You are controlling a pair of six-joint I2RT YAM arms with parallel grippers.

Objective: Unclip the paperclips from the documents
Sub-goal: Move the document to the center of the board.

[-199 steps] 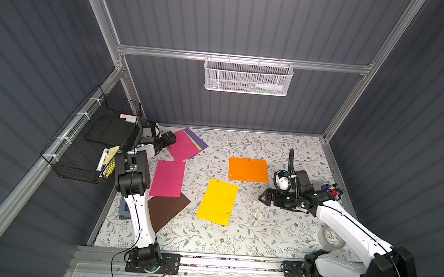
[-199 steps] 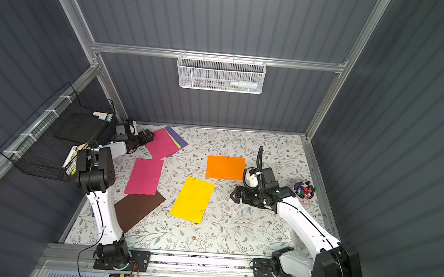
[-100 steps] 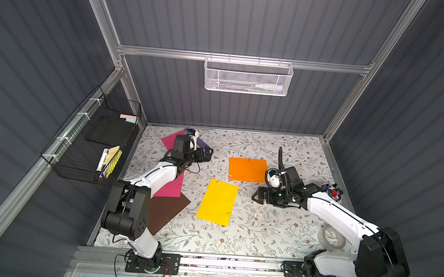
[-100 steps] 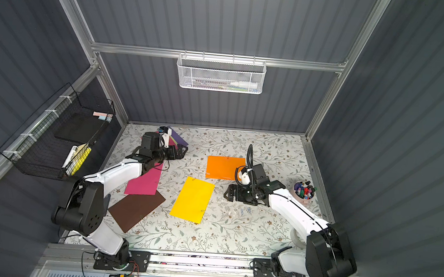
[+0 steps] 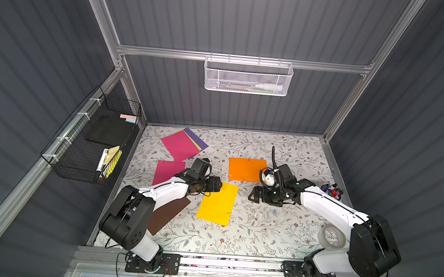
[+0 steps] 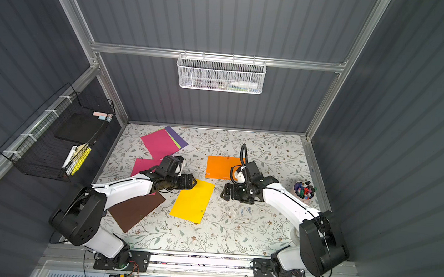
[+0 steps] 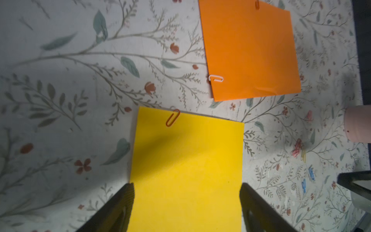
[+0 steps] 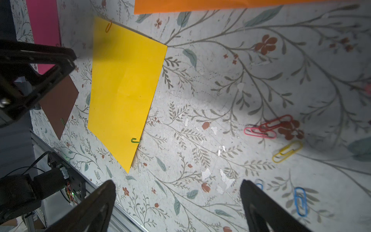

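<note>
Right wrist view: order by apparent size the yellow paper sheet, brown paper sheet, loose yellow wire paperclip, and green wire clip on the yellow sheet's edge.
1. yellow paper sheet
2. brown paper sheet, only partly in view
3. loose yellow wire paperclip
4. green wire clip; it lies farther from the camera, so this last rank is unsure.

Bare table (image 8: 200, 90) between yellow sheet (image 8: 124, 90) and clips (image 8: 268, 128)

2 white arms (image 5: 327, 208), black joints (image 5: 370, 248), black cable (image 5: 273, 156)
</note>
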